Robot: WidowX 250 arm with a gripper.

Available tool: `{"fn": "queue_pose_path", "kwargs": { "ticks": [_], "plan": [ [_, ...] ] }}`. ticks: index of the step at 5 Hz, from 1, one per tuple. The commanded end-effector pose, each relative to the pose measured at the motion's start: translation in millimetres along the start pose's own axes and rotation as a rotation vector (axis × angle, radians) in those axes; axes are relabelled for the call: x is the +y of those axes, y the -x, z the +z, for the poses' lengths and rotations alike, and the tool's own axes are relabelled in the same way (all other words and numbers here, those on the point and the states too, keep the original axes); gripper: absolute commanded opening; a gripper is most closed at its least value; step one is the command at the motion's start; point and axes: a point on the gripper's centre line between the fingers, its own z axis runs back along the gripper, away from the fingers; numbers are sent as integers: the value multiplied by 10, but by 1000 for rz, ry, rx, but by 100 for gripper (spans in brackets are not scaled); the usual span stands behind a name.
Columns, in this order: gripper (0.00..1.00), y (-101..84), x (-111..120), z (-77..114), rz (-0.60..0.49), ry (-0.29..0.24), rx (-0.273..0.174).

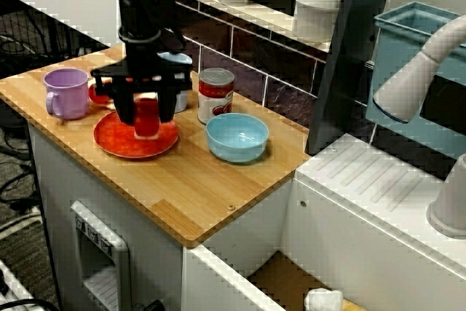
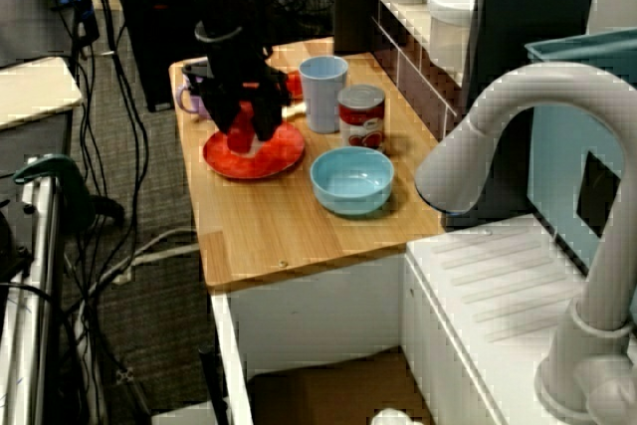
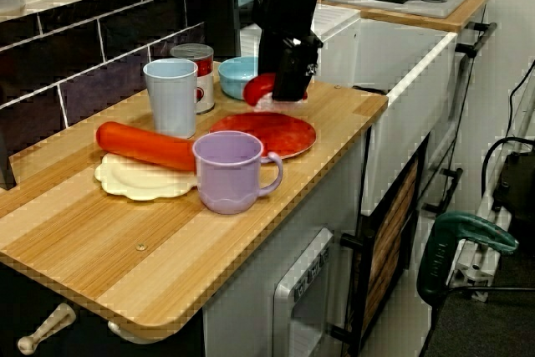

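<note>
Pincer (image 1: 145, 116) clamped on red toy item (image 3: 260, 88), over red plate (image 1: 116, 143); can't tell if item touches plate. Wooden bench (image 1: 218, 187) also carries purple mug (image 1: 65, 92), tomato can (image 1: 215, 95), blue bowl (image 1: 237, 136). Dark tiled wall (image 1: 247, 71) behind, white sink unit (image 1: 378, 194) beside bench.

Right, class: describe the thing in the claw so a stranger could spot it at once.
Start at the wooden counter, then find the flat red plate on it. Just above it, pinched in the black claw, hangs a small red object; unlike the plate and the red-labelled can, it is lifted off the surface.
</note>
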Motion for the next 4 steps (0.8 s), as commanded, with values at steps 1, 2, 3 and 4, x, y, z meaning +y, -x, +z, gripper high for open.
{"fn": "queue_pose_path", "kwargs": {
  "ticks": [1,2,3,4],
  "plan": [
    [0,97,-263,346,-175,97,-27],
    [0,134,-336,442,-217,127,-28],
    [0,174,-412,520,-252,158,-43],
    [0,190,-530,577,-272,226,-91]
  ]
}}
